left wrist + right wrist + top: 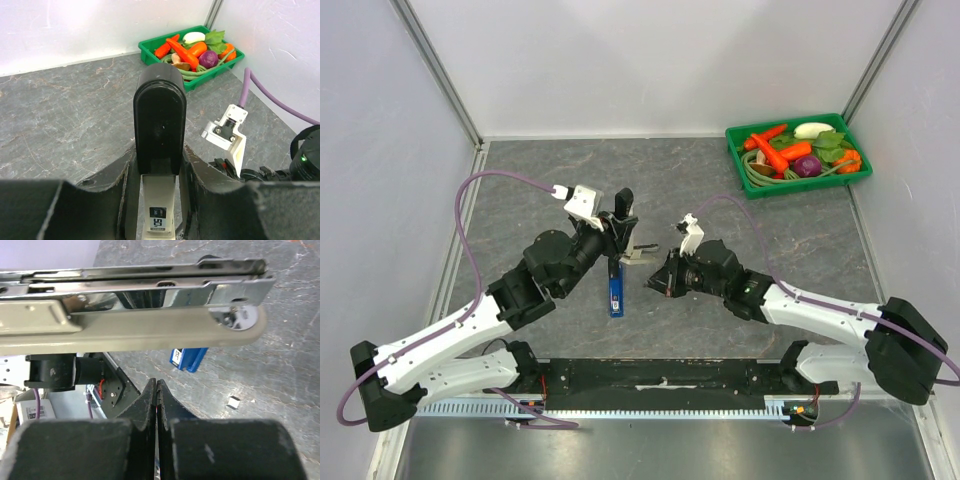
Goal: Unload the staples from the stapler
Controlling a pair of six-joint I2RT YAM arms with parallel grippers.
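Observation:
My left gripper (617, 240) is shut on the stapler (622, 232) and holds it above the table. The stapler hangs open: its black lid (160, 120) stands up between my fingers, the metal staple channel (642, 252) sticks out to the right, and so does the beige base. In the right wrist view the channel (150, 277) and the beige arm (125, 329) run across the top, with a separate blue object on the table behind. My right gripper (157, 385) is shut, just below and right of the channel (654, 282), apart from it. A small piece of staples (233, 401) lies on the table.
A green tray (734, 158) of toy vegetables stands at the back right, and also shows in the left wrist view (147, 51). The grey stone-look table has white walls on three sides. The black base rail (660, 378) runs along the near edge.

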